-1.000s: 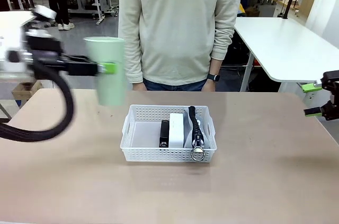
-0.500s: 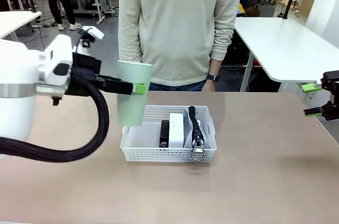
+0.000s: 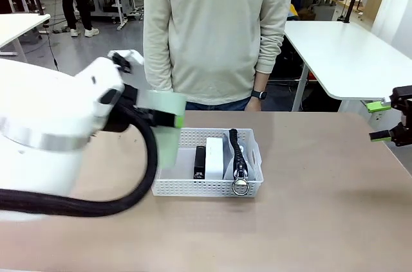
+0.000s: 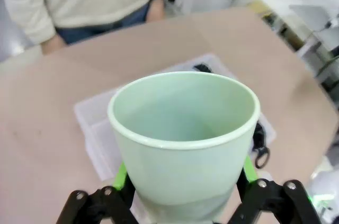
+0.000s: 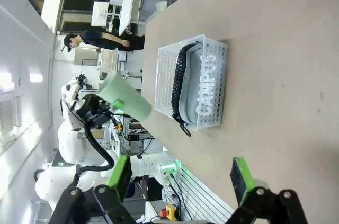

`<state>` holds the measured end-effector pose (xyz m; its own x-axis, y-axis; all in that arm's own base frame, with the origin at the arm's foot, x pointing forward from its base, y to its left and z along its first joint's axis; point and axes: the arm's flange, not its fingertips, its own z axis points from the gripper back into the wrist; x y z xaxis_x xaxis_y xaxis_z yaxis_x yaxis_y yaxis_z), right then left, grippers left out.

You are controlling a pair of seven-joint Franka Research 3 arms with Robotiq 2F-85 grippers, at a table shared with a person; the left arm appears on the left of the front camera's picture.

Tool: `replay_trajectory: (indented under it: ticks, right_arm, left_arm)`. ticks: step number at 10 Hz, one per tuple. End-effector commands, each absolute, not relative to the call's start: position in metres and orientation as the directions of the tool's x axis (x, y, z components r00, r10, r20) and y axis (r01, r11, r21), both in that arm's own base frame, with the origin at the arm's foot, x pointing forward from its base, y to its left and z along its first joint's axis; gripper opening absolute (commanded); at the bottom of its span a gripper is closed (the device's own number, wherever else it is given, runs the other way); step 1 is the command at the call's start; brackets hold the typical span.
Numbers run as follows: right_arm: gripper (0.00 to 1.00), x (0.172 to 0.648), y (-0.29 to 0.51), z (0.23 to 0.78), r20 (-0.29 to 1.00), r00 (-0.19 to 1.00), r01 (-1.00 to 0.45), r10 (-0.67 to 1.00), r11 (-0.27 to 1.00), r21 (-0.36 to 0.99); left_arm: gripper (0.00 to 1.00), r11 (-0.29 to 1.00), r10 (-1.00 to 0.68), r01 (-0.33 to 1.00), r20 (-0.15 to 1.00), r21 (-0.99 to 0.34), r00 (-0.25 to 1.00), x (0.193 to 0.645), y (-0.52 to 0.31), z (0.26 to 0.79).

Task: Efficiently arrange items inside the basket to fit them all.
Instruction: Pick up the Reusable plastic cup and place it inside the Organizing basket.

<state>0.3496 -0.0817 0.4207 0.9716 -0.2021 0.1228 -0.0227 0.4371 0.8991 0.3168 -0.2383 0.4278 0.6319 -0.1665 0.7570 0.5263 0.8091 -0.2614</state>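
Green pads of left end effector [image 4: 183, 181] clamp cup [image 4: 184, 139].

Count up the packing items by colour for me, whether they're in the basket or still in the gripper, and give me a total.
Black: 1, the stapler
White: 1, the box
Grey: 1, the pouch
Pale green: 1, the cup, held by the left gripper above the basket
Total: 4

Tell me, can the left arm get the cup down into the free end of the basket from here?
Probably yes. The left claw holds the pale green cup above the basket, whose left compartment lies bare; the stapler, box and pouch sit to the right.
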Motion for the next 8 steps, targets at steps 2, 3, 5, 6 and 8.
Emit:
replay_trajectory:
  ticks: [2,3,5,6,8]
  right_arm:
    - [1.0,0.348,-0.082,0.423,0.11,0.974,-0.012,-0.199,0.438,0.899]
    - [1.0,0.348,-0.082,0.423,0.11,0.974,-0.012,-0.199,0.438,0.899]
    - [1.0,0.348,-0.082,0.423,0.11,0.974,-0.012,-0.199,0.438,0.899]
    - [1.0,0.348,-0.082,0.423,0.11,0.974,-0.012,-0.199,0.438,0.899]
    - [1.0,0.348,-0.082,0.423,0.11,0.974,-0.012,-0.199,0.438,0.899]
  left_arm:
    - [0.89,0.848,-0.32,0.487,0.528,-0.211,0.787,0.361,-0.3,0.444]
    - [0.89,0.852,-0.318,0.481,0.525,-0.207,0.79,0.367,-0.303,0.445]
    - [0.89,0.86,-0.292,0.453,0.505,-0.233,0.812,0.386,-0.293,0.454]
    - [0.89,0.87,-0.25,0.425,0.521,-0.249,0.816,0.393,-0.283,0.468]
    - [0.89,0.858,-0.263,0.437,0.502,-0.269,0.824,0.401,-0.279,0.474]
